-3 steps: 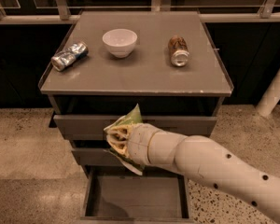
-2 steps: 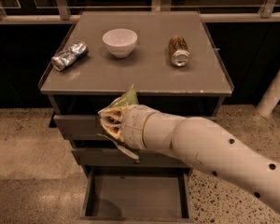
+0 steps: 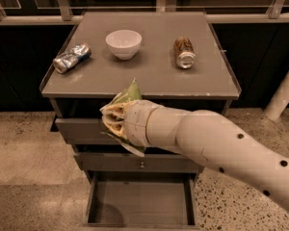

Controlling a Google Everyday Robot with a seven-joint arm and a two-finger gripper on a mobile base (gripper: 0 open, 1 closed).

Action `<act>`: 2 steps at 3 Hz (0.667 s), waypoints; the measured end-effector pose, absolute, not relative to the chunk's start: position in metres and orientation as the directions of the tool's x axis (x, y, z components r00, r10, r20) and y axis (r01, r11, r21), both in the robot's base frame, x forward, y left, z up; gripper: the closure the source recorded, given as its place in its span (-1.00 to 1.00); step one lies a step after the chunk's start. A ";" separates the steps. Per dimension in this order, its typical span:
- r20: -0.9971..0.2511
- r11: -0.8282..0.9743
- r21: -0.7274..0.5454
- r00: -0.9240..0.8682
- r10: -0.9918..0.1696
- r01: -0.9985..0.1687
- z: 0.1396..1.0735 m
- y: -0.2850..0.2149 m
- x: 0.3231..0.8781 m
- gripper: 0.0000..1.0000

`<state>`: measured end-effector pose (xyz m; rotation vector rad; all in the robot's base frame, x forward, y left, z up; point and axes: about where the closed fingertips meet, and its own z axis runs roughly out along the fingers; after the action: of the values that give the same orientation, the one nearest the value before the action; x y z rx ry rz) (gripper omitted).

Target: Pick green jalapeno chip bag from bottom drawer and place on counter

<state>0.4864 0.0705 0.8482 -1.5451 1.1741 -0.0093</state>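
With the gripper [image 3: 113, 120] jaws clamped on the chip bag [image 3: 129, 95], raise it above the counter [image 3: 149, 78] front edge, then move inward.

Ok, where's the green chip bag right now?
The green jalapeno chip bag is clamped in the gripper, left of centre, in front of the upper drawers, just under the counter front edge.

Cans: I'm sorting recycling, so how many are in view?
2. A crushed silver can lies at the counter's left, a brown can at its right. The end effector, gripping the chip bag, hangs before the counter's front edge. The arm could hide more.
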 end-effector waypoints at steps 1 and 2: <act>-0.473 0.050 -0.797 0.570 -0.671 -0.602 0.884 0.076 0.507 1.00; -0.425 0.005 -0.822 0.607 -0.671 -0.570 0.918 0.076 0.539 1.00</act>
<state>0.5390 0.0763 0.9180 -1.6621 1.0414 -0.1082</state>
